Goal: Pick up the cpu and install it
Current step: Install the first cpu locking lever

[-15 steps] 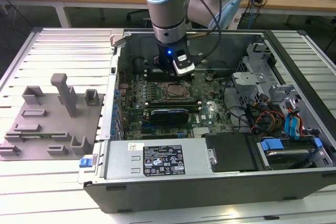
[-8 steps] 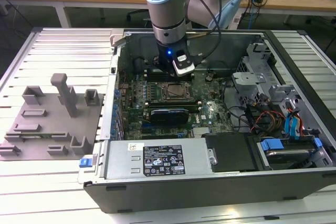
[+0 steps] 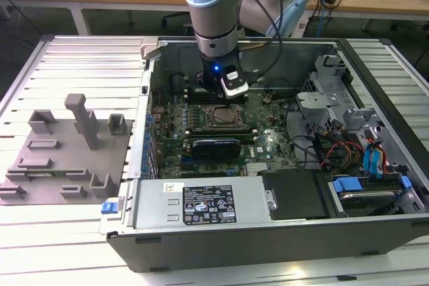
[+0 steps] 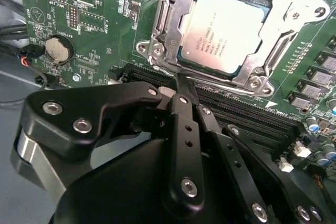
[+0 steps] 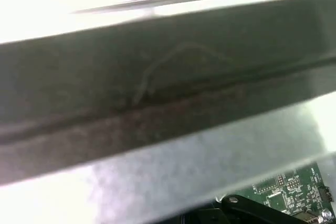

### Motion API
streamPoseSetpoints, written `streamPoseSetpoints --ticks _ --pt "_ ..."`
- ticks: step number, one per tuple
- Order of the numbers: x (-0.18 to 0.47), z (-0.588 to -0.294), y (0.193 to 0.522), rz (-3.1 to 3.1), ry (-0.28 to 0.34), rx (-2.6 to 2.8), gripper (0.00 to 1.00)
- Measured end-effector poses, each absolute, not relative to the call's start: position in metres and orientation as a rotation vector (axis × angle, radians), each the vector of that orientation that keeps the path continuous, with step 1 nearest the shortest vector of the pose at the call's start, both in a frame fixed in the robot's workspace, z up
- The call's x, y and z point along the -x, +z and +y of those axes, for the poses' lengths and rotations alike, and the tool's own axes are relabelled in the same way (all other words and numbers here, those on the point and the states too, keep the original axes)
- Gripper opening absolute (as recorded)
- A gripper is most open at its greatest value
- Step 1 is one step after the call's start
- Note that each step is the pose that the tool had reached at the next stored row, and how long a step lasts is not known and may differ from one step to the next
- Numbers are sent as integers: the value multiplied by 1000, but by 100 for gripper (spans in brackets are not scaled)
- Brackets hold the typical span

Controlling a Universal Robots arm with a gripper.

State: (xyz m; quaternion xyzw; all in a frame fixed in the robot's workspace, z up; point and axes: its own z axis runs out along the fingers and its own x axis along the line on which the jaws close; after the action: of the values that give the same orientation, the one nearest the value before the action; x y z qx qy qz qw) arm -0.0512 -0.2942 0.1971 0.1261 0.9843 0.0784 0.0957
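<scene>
Case (image 3: pixel 221 246): I see an open computer case lying on the slatted metal table (image 3: pixel 74 246).
Motherboard (image 3: pixel 201 128): green, on the case floor.
Coin cell (image 4: pixel 58 48): I spot it on the board in the second wrist view.
Power supply (image 3: pixel 201 202): grey box along the near wall, bearing a black label (image 3: pixel 209 204).
Grey fixture (image 3: pixel 64 152): on the table at the exterior view's left, beside the case.
Blue tabs (image 3: pixel 348 184): by the drive bays, exterior view's right.

Exterior view looks down over the open computer case (image 3: pixel 268 232); second wrist view sits close above its motherboard (image 4: pixel 94 35).
</scene>
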Motion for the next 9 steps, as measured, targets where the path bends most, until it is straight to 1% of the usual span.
streamPoseSetpoints --ticks 4,6,7,9 --pt "51 -294 199 2917 234 -374 11" --pt "51 -294 210 2917 233 -374 11" --pt "51 -294 213 2921 219 -374 11" --pt "50 -296 214 2936 172 -380 11"
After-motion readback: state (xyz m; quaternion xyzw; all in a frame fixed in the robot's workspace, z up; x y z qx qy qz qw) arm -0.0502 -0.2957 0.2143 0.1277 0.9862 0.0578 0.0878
